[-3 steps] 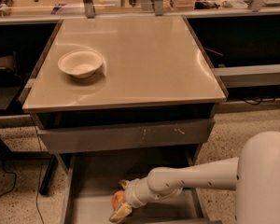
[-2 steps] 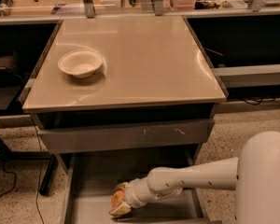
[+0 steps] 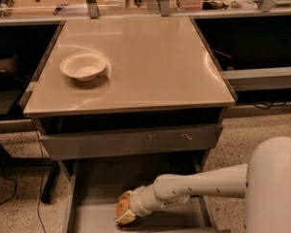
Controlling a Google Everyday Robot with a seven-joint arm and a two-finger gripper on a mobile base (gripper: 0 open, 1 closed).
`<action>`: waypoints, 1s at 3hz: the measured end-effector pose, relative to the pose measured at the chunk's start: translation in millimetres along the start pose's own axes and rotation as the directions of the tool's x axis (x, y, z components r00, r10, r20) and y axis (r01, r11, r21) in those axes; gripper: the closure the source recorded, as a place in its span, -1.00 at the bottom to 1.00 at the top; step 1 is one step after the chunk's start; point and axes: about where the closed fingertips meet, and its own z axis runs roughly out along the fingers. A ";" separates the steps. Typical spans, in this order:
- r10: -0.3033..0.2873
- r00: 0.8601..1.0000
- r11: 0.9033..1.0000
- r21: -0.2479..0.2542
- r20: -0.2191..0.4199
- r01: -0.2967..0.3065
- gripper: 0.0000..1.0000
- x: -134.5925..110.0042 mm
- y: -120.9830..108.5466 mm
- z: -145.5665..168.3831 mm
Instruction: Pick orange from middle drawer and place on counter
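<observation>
The middle drawer [image 3: 94, 212] stands pulled out below the cabinet, a grey tray with low side walls. My gripper [image 3: 123, 208] reaches into it from the right on a white arm. Its fingers are closed around the orange [image 3: 121, 208], a small round orange-red fruit that shows between them, near the drawer floor. The counter [image 3: 150, 57] is the glossy beige tabletop above, with a thin metal rim.
A white bowl [image 3: 84, 65] sits on the counter's left side. A grey drawer front with pale scratch marks [image 3: 131, 141] is just under the counter. Dark shelving flanks both sides. A cable [image 3: 9, 188] lies on the speckled floor at left.
The gripper with the orange has stayed at almost the same spot in the drawer, shifting only slightly. Nothing else has moved.
</observation>
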 end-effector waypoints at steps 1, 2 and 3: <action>0.038 0.999 0.999 -0.022 0.032 -0.038 1.00 -11.4 1.4 -9.0; 0.094 0.995 0.996 -0.007 0.022 -0.094 1.00 -25.3 4.2 -33.8; 0.133 0.991 0.990 0.045 -0.002 -0.133 1.00 -45.2 5.2 -80.9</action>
